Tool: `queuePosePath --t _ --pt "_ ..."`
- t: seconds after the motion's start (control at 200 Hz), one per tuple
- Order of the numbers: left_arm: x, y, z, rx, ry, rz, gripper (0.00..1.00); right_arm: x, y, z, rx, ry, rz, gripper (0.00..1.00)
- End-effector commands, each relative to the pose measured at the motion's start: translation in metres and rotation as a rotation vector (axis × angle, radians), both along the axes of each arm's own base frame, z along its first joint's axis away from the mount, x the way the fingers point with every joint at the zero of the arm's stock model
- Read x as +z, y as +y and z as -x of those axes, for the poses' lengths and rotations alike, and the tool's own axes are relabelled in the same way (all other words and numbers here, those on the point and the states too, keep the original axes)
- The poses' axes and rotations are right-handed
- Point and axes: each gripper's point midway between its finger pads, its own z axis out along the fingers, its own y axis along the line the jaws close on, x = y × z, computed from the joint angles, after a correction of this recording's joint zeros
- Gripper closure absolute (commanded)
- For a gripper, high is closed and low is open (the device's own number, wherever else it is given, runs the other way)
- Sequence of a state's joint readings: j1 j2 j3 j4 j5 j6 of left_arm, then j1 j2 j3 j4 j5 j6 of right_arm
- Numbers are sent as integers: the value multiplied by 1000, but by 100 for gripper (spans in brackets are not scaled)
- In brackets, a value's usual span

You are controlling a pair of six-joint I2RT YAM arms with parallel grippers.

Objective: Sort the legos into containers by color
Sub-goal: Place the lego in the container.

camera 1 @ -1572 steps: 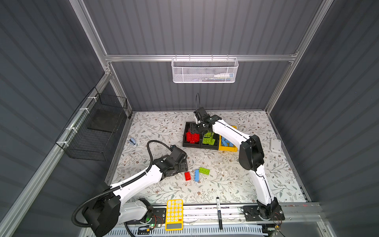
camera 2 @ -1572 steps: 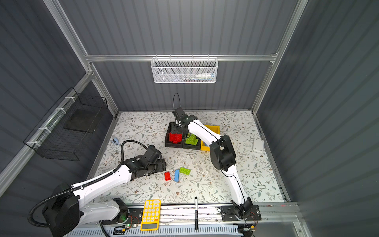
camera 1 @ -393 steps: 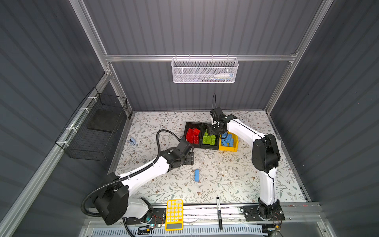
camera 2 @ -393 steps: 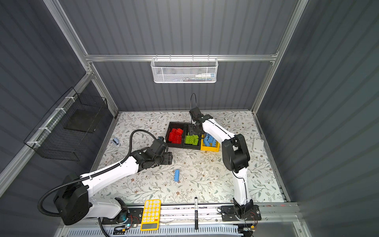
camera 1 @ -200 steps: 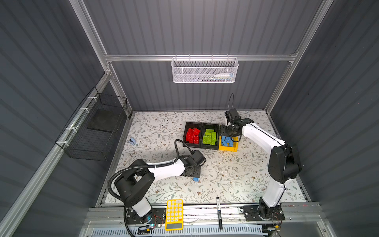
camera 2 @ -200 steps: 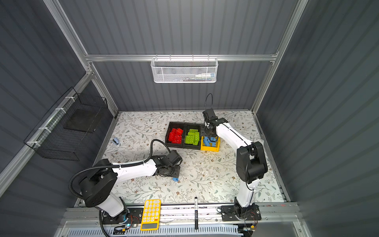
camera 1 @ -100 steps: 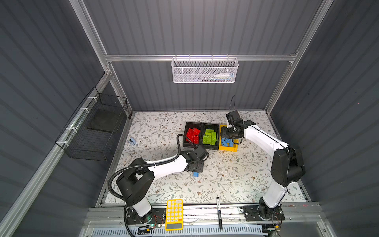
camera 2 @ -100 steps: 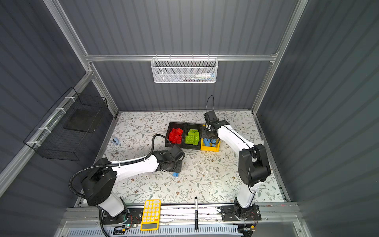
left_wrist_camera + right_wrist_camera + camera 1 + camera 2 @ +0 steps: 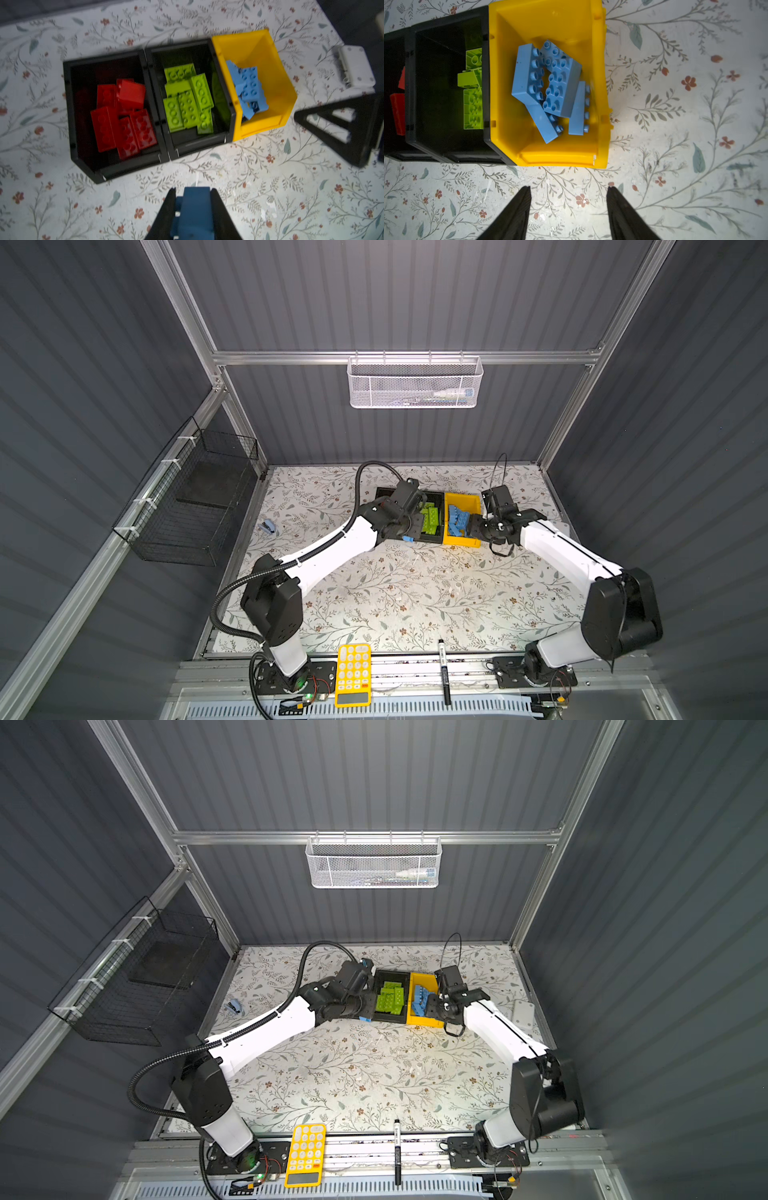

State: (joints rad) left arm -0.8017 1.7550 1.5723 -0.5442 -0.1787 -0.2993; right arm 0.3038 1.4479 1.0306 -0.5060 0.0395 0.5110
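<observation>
The left claw [image 9: 193, 190] is clenched on a blue lego [image 9: 195, 207], pinching it between both fingers above the floral counter [image 9: 270, 187]. In both top views this claw sits just below the centre of the frame, at the near edge of the bins.

The right claw [image 9: 568, 188] is released and empty. Its fingers are spread over bare counter, close to the yellow bin [image 9: 550, 18] but apart from it. In the top views it lies right of centre, beside that bin.

A loose pile of blue legos [image 9: 556, 83] lies in the yellow bin. Touching it is the middle black bin [image 9: 187, 44], which holds green legos [image 9: 187, 99]. The outer black bin [image 9: 66, 104] holds red legos [image 9: 122, 116].

At the bottom of the top views, a yellow calculator [image 9: 353, 674] and a black marker [image 9: 444, 672] rest on the rail.
</observation>
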Motion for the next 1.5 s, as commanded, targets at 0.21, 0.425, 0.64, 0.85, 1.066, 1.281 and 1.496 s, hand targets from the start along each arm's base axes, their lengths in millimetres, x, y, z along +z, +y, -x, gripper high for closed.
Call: queuePosePath --t 0.21,0.425,0.64,0.85,1.066,1.281,1.496 --pt "17 -88 -72 -192 -170 82 83 -12 -18 46 -137 -2 -74 40" --pt "17 -144 -101 -283 -231 209 82 -16 -31 69 -197 -4 -72 39" --pt "-6 -179 -115 -333 -225 295 79 -20 -33 75 -216 11 -82 39" --pt "-27 -192 -119 -332 -180 336 71 -21 -33 76 -217 13 -79 39" --pt "-17 -186 -119 -320 -199 318 32 -19 -33 74 -219 6 -78 39" --pt "30 -146 -122 -249 -278 295 25 -7 -44 65 -238 -41 -25 38" --pt "63 -28 -124 -19 -373 221 20 32 -78 37 -295 -250 113 32"
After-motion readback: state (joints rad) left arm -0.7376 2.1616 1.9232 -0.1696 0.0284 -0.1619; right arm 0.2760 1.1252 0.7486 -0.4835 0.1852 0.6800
